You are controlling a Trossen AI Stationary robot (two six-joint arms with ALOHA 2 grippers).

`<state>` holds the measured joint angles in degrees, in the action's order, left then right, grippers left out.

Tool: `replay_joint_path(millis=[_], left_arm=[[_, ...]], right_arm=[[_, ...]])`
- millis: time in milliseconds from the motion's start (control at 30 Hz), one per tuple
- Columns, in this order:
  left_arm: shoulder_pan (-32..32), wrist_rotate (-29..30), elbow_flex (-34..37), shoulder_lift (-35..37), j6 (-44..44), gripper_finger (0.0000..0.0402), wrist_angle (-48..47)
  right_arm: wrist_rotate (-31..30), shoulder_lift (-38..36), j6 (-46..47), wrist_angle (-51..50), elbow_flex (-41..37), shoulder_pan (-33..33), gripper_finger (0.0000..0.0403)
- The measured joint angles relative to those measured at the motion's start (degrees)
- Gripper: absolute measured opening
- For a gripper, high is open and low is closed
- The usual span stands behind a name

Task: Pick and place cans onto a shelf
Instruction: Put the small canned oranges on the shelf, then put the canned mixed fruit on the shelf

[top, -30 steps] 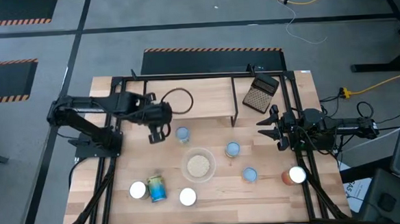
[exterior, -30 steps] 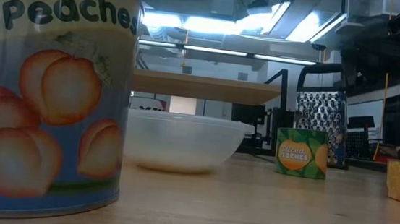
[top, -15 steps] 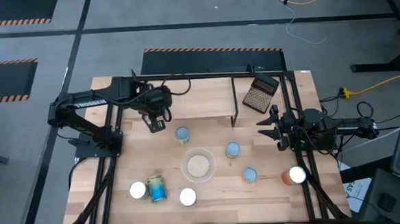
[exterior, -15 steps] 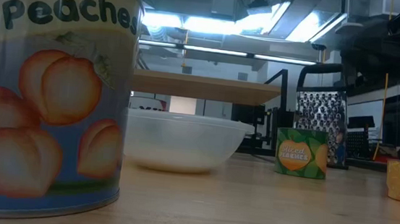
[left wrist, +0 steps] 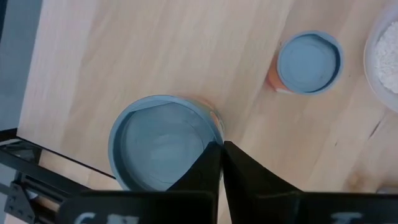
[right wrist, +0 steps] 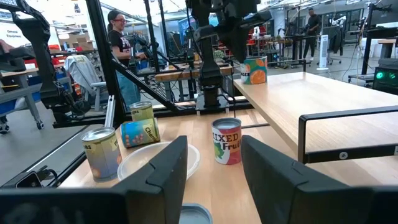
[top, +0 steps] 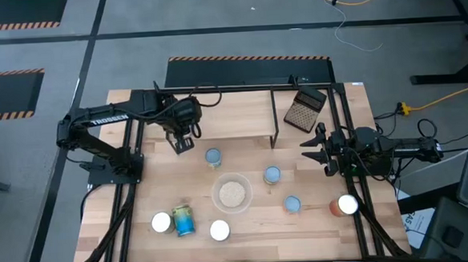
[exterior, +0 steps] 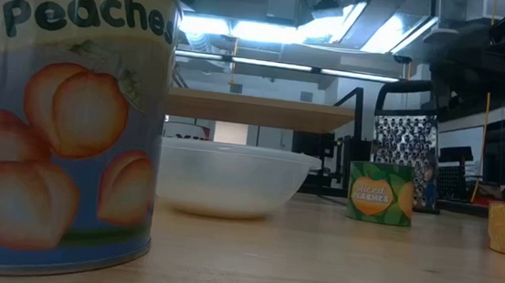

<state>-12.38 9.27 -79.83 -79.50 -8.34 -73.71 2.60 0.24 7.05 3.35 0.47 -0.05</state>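
Having swung onto the shelf [top: 241, 118] within 1 second, the left gripper [top: 181, 139] holds 1 can [left wrist: 165, 149] clamped for release; the right gripper [top: 322, 150] waits, fingers spread.

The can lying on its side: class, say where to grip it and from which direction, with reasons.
Grip the tipped can across the middle of its round body, coming straight down. Its ends face the shelf and the table's front edge, so the fingers could close on its long sides. An upright white-topped can stands close beside it, leaving little room there.
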Motion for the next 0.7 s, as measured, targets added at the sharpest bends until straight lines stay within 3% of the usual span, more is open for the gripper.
replay_joint_path(millis=[200,700], left_arm=[[0.0,0.2,0.0,0.0,0.0,0.0010,0.0],[0.0,0.7,0.1,0.0,0.0,0.0084,1.4]], right_arm=[[0.0,0.0,0.0,0.0,0.0,0.0,0.0155],[0.0,0.0,0.0,-0.7,0.0,0.0,0.0155]])
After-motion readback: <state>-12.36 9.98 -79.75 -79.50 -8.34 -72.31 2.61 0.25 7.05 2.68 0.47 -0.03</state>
